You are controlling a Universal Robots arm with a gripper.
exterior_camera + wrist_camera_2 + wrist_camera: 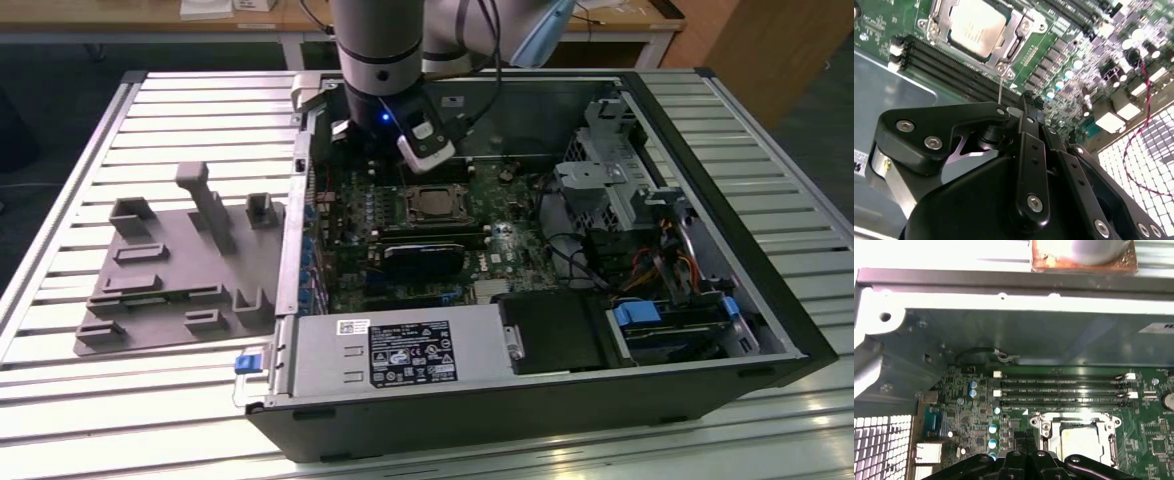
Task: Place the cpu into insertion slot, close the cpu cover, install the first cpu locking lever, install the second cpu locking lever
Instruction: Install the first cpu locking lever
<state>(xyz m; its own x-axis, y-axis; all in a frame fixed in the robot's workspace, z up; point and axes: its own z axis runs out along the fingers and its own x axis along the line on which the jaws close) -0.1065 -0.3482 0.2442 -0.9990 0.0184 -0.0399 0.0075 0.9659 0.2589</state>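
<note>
1. Silvery-grey metal marks the cpu [430, 203] in the exterior view: one chip, lying flat in the insertion slot [407, 207] at the middle of the motherboard. It sits inside one open computer case [787, 330] on the slatted tabletop [80, 180]. One arm [380, 60] reaches into the case near the chip. One grey fixture tray [174, 270] lies beside the case, on the exterior view's left.
2. Second wrist view: one cpu cover [1006, 35] lies down around the chip. The tool [1031, 98] is clenched, with nothing seen between its tips, and stands apart from the socket. One thin rod [1000, 85] stands upright just beside the tips — taken for a locking lever.
3. First wrist view: chip and cover are seated, with four long memory slots [1064, 390] alongside, by my count.
4. Judgement: placing and closing look done — the lever work is in hand. It calls for exact alignment on a very thin rod.
</note>
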